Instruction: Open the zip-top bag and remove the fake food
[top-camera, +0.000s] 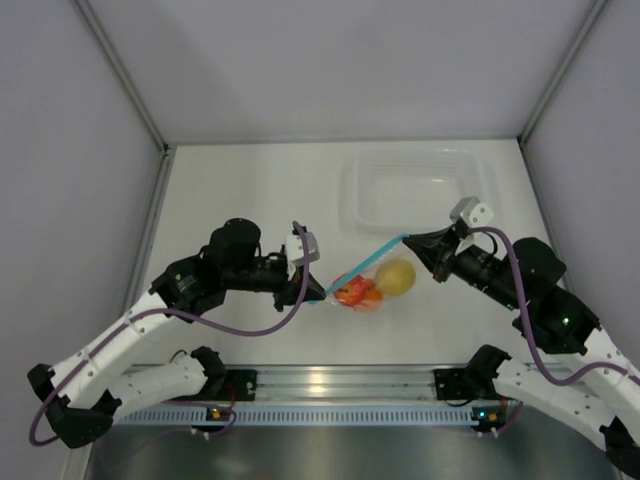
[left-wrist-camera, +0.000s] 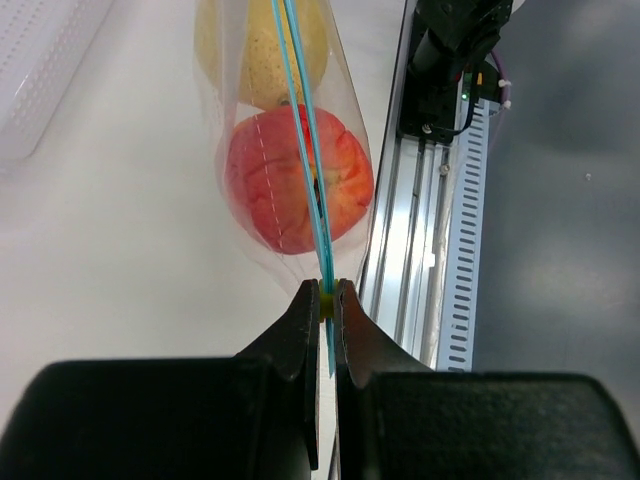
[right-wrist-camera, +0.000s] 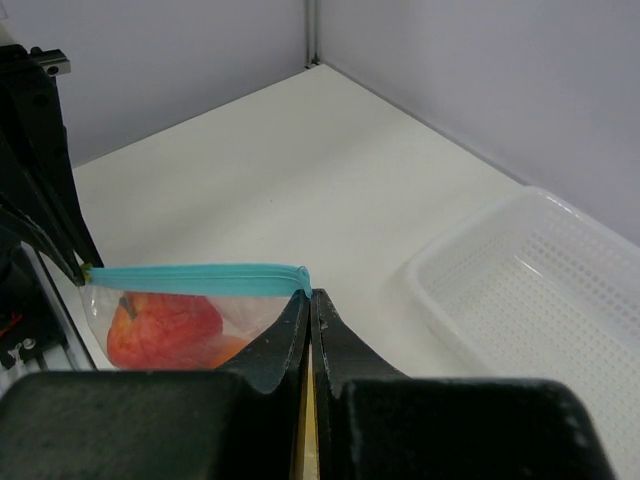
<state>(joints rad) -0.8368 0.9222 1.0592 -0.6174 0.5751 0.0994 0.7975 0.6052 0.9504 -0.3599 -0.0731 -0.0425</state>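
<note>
Tautly, my left gripper (left-wrist-camera: 327, 290) and right gripper (right-wrist-camera: 310, 295), each pinching one end of its light blue zip strip (right-wrist-camera: 195, 277), stretch the small clear crinkly plastic bag (top-camera: 365, 278) before the clear rigid tray (top-camera: 352, 195), glossy red plastic fruit (left-wrist-camera: 295, 180), orange fruit (top-camera: 372, 296) and yellow fruit (top-camera: 396, 277) inside.

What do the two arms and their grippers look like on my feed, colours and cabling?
Both arms have white links and black joint housings. A purple cable loops along the left arm, another along the right arm. Each wrist carries a small white block. The left gripper and right gripper have black, wedge-shaped fingers.
</note>
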